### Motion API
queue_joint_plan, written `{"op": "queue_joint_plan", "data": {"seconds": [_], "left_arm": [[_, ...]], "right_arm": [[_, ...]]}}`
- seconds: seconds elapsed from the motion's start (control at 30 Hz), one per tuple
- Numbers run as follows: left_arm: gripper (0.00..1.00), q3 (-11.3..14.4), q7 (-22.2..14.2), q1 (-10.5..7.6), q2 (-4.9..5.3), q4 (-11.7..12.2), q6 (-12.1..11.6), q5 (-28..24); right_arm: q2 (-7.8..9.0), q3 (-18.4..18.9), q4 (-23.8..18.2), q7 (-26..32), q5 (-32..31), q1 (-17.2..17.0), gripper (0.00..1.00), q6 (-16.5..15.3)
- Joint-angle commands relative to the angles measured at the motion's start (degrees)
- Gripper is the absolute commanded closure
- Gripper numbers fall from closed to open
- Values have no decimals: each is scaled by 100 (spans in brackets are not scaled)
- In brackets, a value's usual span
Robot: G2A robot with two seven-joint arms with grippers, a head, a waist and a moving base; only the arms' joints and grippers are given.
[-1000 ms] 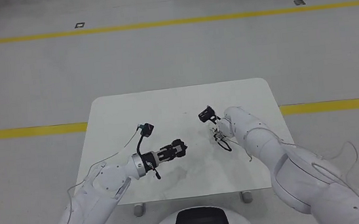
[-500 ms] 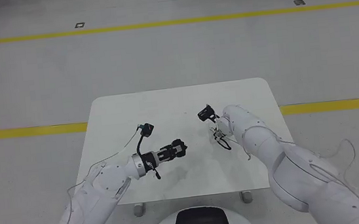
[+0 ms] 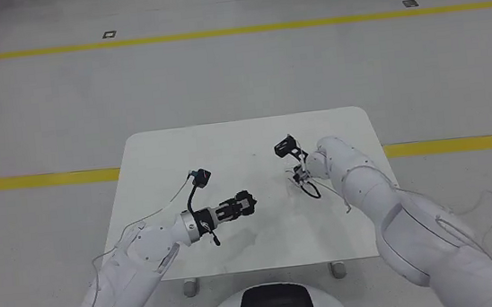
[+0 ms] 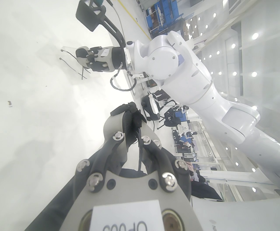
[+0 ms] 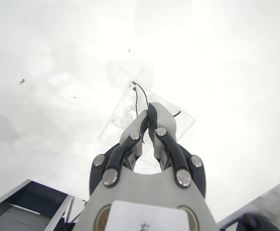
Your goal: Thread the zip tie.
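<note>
Top view – the left hand (image 3: 249,202) and right hand (image 3: 300,179) both sit over the white desk (image 3: 157,163), well apart, the left one pointing toward the right. I judge this to be a stand-off before the two ends are brought together.

Left wrist view – the left hand's fingers are pressed together, and a thin black strand (image 4: 138,153) runs between them back toward the palm. I take it for a zip tie tail, though I cannot confirm that. Across the desk the right hand hangs over a clear plate (image 4: 69,48), with black ends dangling beneath it.

Right wrist view – the right hand's pads are closed tight on a black zip tie (image 5: 143,91), which curves out past the fingertips to a small head over the plate. A second strand (image 5: 136,102), also with a small head, lies just beside it. Whether it is clamped too, I cannot tell. Gripping short of the head leaves the slot exposed, presumably so a tail can enter. Threading is not yet done.
</note>
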Motion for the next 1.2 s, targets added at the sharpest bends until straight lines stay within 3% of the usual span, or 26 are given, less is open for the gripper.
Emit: {"op": "queue_joint_plan", "data": {"seconds": [0.0, 0.13, 0.33, 0.47, 0.6, 1.0, 1.13, 1.17], "left_arm": [[100, 0, 0, 0, 0, 0, 0, 0], [100, 0, 0, 0, 0, 0, 0, 0], [100, 0, 0, 0, 0, 0, 0, 0], [100, 0, 0, 0, 0, 0, 0, 0], [100, 0, 0, 0, 0, 0, 0, 0], [100, 0, 0, 0, 0, 0, 0, 0], [100, 0, 0, 0, 0, 0, 0, 0], [100, 0, 0, 0, 0, 0, 0, 0]], "right_arm": [[80, 56, -102, -52, 16, -31, 100, -46], [275, 181, -513, -63, 98, -158, 100, -46], [791, 560, -1642, 23, 205, -528, 100, -46], [1261, 1050, -2794, 204, 345, -1011, 100, -46], [1787, 1817, -4252, 529, 641, -1753, 100, -46], [1817, 1864, -4366, 534, 723, -1853, 100, -46], [1932, 2126, -4859, -134, 1212, -2243, 100, -46], [2004, 2232, -5159, -410, 1375, -2472, 100, -46]]}}
